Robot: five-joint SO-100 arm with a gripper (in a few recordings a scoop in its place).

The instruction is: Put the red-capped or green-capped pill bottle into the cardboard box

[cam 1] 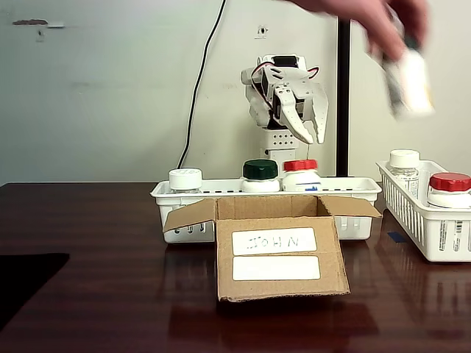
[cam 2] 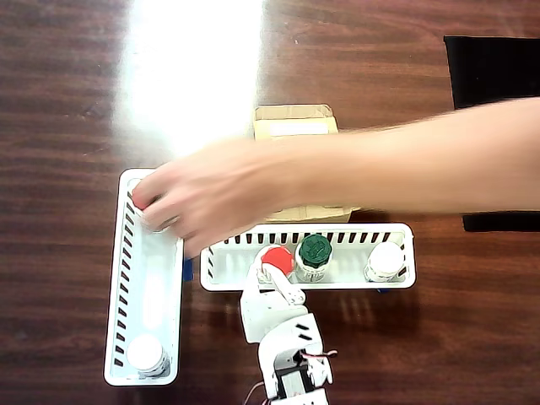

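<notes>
In the fixed view the gripper [cam 1: 309,125] was raised behind the far white basket [cam 1: 353,187], its fingers slightly parted and nothing held. The red-capped pill bottle [cam 1: 301,175] stood in that basket, right of a green-capped bottle [cam 1: 260,175], behind the cardboard box [cam 1: 276,254]. A person's hand [cam 1: 368,18] was seen holding a blurred bottle [cam 1: 408,82] at upper right.

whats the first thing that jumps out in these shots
A person's blurred hand reaches across the table from the right of the overhead view, over the cardboard box, and holds a bottle at the top right of the fixed view. Behind the box, the white gripper hangs above a basket of capped bottles.
</notes>
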